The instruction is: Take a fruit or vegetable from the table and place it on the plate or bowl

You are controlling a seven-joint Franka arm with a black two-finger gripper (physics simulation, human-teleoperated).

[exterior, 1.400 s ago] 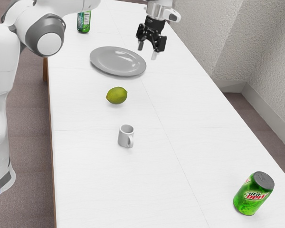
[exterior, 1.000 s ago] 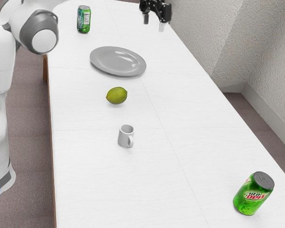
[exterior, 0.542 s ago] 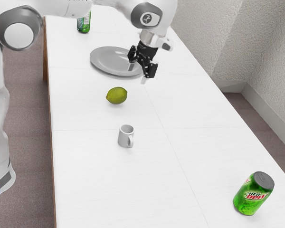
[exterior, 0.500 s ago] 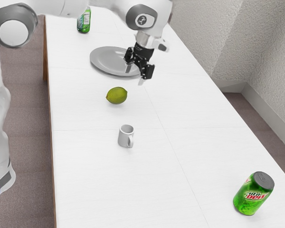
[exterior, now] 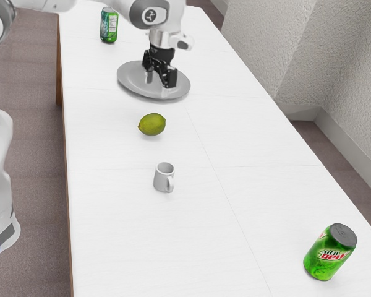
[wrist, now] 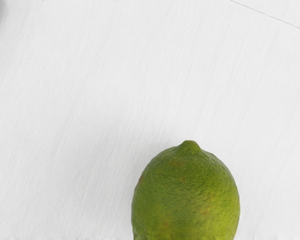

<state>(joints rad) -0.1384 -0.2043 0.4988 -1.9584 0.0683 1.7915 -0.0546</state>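
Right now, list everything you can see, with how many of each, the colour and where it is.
table: 1, white, long, running away from the camera beside a textured wall
lime: 1, green, on the table between the plate and the mug
plate: 1, grey, on the table beyond the lime
mug: 1, white, on the table nearer than the lime
far can: 1, green, upright at the table's far end
near can: 1, green with a grey top, near corner on the exterior view's right
arm: 1, white and grey, reaching in from the exterior view's upper left
gripper: 1, black, open, holding nothing, in front of the plate
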